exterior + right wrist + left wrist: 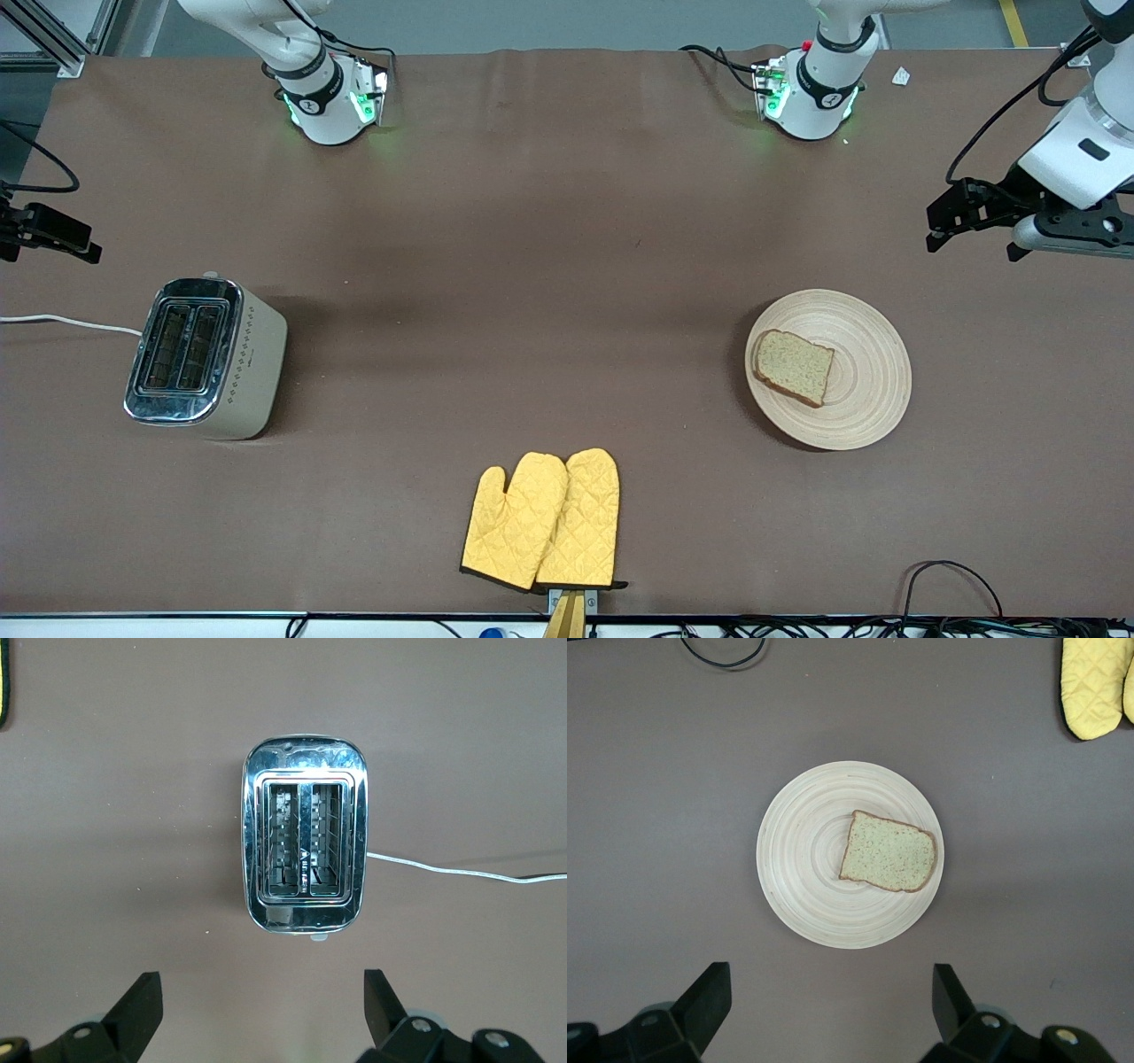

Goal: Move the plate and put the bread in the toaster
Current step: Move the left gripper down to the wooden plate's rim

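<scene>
The round tan wooden plate (873, 390) lies toward the left arm's end of the table, with the bread (794, 366) slice flat on it, off centre toward the toaster's end. The cream toaster (205, 357) stands toward the right arm's end, both slots empty. My left gripper (973, 248) hangs open and empty above the table beside the plate; its wrist view shows the plate (802, 859) and bread (888, 851) ahead of the open gripper (831, 992). My right gripper (53, 235) is open and empty above the table near the toaster (304, 846), as its own view (263, 997) shows.
A pair of yellow oven mitts (545, 521) lies near the table's front edge, midway between toaster and plate. The toaster's white cord (62, 322) runs off the table's end. Black cables (948, 576) lie at the front edge near the plate.
</scene>
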### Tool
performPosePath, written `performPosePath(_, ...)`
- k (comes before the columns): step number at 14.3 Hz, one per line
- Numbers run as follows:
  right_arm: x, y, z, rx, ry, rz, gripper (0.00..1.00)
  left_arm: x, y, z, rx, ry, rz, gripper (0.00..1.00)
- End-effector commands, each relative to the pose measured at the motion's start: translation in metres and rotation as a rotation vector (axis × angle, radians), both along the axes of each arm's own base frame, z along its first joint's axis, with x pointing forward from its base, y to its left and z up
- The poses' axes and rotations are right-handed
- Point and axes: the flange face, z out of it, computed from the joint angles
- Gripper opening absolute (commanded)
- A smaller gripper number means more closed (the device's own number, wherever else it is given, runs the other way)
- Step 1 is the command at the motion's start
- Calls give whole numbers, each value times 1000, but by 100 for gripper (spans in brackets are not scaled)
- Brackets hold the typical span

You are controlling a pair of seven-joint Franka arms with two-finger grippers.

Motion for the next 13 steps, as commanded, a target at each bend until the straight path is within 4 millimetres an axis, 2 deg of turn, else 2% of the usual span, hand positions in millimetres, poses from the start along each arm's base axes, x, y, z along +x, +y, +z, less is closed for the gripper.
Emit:
performPosePath(1, -8, 2, 2, 12, -2, -13, 100, 6, 0, 7, 26, 31, 4, 100)
performPosePath(4, -8, 2, 2, 12, -2, -13, 100, 8, 5, 0, 19, 48, 57, 100)
performPosePath(6, -8, 2, 2, 12, 0, -13, 100, 18, 20, -22, 1, 95, 79, 100)
performPosePath(7, -8, 3, 2, 12, -2, -11, 100, 21, 35, -29, -33, 112, 93, 100)
performPosePath(9, -8, 3, 2, 12, -2, -11, 100, 33, 71, -72, -184, 220, 61, 100)
performPosePath(10, -8, 3, 2, 12, -2, -11, 100, 42, 105, -101, -246, 263, 54, 100)
performPosePath(12, -8, 3, 2, 12, -2, -13, 100, 59, 162, -172, -447, 310, 56, 100)
performPosePath(13, -8, 2, 2, 12, -2, -14, 100, 62, 193, -214, -566, 320, 63, 100)
